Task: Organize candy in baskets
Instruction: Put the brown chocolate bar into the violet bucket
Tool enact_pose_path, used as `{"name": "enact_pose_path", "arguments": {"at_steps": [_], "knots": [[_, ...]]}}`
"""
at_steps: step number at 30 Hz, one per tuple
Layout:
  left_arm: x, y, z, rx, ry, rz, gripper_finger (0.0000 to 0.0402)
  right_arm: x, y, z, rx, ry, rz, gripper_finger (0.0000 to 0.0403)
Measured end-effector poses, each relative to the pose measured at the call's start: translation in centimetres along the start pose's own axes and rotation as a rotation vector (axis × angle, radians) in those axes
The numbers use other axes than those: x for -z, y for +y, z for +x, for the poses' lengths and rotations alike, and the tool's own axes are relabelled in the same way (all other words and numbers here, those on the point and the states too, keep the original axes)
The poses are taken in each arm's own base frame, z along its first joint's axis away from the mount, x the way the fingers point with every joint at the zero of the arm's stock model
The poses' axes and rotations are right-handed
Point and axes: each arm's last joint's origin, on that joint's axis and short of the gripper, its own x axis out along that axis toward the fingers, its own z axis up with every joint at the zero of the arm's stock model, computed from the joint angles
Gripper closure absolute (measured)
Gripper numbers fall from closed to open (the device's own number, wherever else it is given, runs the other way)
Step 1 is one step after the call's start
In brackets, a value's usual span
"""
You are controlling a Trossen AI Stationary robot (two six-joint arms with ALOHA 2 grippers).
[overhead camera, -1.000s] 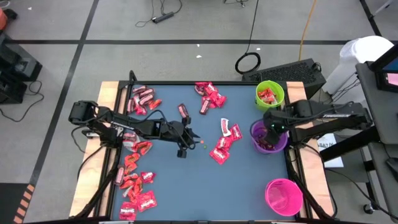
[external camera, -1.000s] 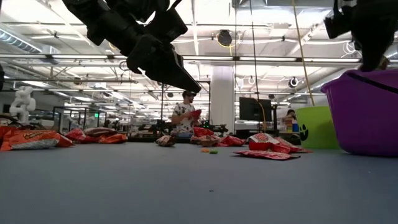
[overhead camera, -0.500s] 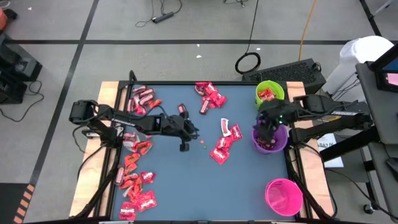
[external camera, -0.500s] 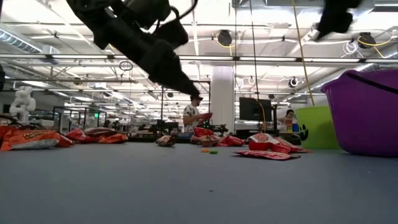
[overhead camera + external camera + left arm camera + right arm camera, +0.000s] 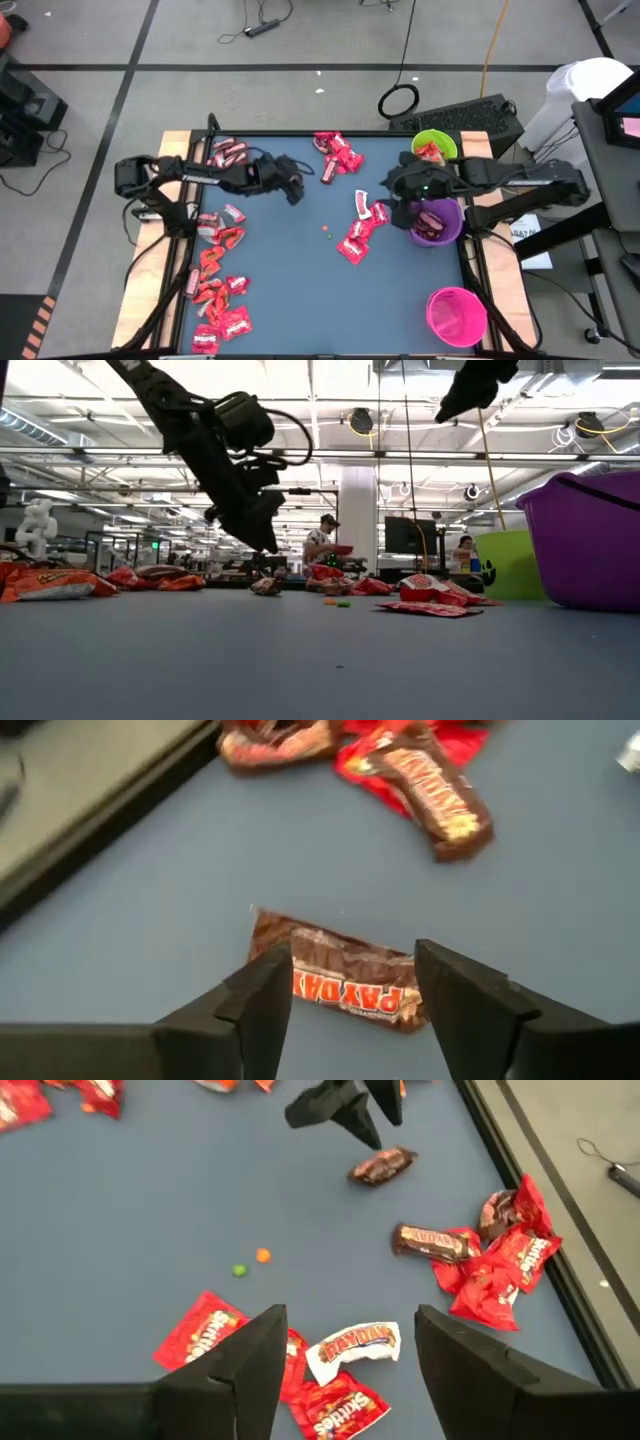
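A brown wrapped candy (image 5: 340, 965) lies flat on the blue table. My left gripper (image 5: 350, 995) hangs open just above it, one finger on either side and touching nothing; the high view shows this gripper (image 5: 294, 192) left of the far-middle candy pile (image 5: 338, 155). My right gripper (image 5: 398, 190) is open and raised, beside the purple basket (image 5: 447, 235), above the middle pile of red and white candy (image 5: 340, 1370). The lime green basket (image 5: 433, 148) holds red candy. The pink basket (image 5: 455, 315) stands at the near right.
More candy lies in piles at the far left (image 5: 230, 158) and along the near left edge (image 5: 215, 295). Two tiny round dots (image 5: 326, 233) sit mid-table. The blue surface between the piles and the pink basket is bare. The room behind shows people far off.
My left gripper has swung toward the table's far edge, rolling as it went, and has come down over the brown candy. My right gripper has risen from above the purple basket and gone toward the table's left, tipping toward the middle candy pile.
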Motion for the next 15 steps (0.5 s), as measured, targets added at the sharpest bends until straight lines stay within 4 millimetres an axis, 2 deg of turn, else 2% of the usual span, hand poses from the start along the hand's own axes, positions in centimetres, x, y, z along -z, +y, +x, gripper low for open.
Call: {"name": "enact_pose_path", "arguments": {"at_steps": [7,15], "knots": [[0.5,0.8,1.4,-0.01,0.056,-0.127,0.0187,-0.1,0.4,2.1,0.021,0.065,-0.035,0.0195],[1.4,0.9,3.9,0.015,0.106,-0.185,0.0187,0.0,0.6,3.0,0.023,0.095,-0.049,0.0195]]}}
